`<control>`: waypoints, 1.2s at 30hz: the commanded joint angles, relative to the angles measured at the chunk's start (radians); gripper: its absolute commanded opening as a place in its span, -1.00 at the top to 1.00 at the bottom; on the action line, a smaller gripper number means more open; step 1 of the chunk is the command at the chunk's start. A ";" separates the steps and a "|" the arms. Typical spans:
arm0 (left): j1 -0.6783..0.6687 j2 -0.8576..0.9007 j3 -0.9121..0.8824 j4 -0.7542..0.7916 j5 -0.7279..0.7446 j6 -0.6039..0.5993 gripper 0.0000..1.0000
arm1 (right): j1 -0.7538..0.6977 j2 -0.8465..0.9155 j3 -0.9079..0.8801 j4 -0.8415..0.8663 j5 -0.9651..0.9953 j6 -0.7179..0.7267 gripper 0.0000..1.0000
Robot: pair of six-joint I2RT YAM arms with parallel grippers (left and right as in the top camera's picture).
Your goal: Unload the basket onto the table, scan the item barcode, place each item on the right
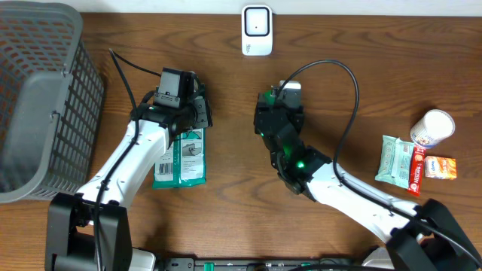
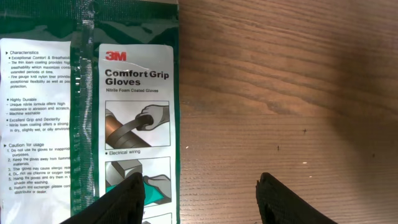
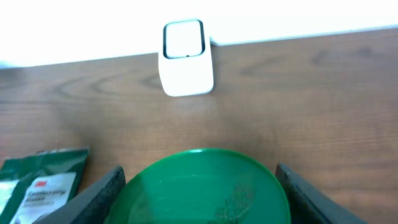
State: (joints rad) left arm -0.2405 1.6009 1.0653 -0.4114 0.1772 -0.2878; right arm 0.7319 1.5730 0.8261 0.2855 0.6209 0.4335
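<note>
the scan is looking under way but not done. the right gripper (image 3: 199, 180) is closing its two fingers on either side of a green round item (image 3: 202, 196), which is filling the gap between them, so i am judging it as held. the white scanner (image 3: 185, 59) is standing ahead of this gripper and a little to its left, well apart, with its window facing up. what is remaining, as i am reading it, is bringing the item closer and turning its barcode to that window.

the item is showing as a flat, smooth, bright green disc with a faint raised mark on its face. no barcode is showing on the side in view, so which face is carrying it is something i cannot tell.

the left gripper (image 2: 199, 183) is hovering with its jaws standing well apart and gripping nothing. one finger is hanging over the edge of a green 3m glove pack (image 2: 134, 93) lying flat beneath it, and the other is hanging over bare table (image 2: 280, 74). whether that pack is waiting for its own scan is not showing.
</note>
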 commanded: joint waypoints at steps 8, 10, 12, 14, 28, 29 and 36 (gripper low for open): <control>-0.002 0.007 -0.014 0.002 -0.010 0.006 -0.15 | 0.009 0.101 -0.016 0.121 0.032 -0.233 0.98; -0.002 0.007 -0.014 0.002 -0.010 0.006 -0.16 | 0.004 0.110 -0.016 0.132 0.026 -0.224 0.97; -0.002 0.007 -0.014 0.003 -0.010 0.006 -0.15 | -0.006 0.127 -0.016 0.145 0.023 -0.185 0.97; -0.002 0.007 -0.014 0.003 -0.010 0.006 -0.15 | -0.016 0.158 -0.016 0.166 -0.009 -0.140 0.97; -0.002 0.007 -0.014 0.002 -0.013 0.006 -0.15 | -0.031 0.428 -0.016 0.559 -0.050 -0.098 0.98; -0.002 0.007 -0.014 0.002 -0.014 0.006 -0.15 | -0.031 0.434 -0.016 0.555 -0.053 -0.097 0.98; -0.002 0.007 -0.014 0.002 -0.013 0.006 -0.15 | -0.019 0.442 -0.016 0.522 -0.084 -0.097 0.96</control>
State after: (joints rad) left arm -0.2405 1.6009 1.0653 -0.4103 0.1768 -0.2874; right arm 0.7052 2.0056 0.8059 0.8268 0.5491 0.3225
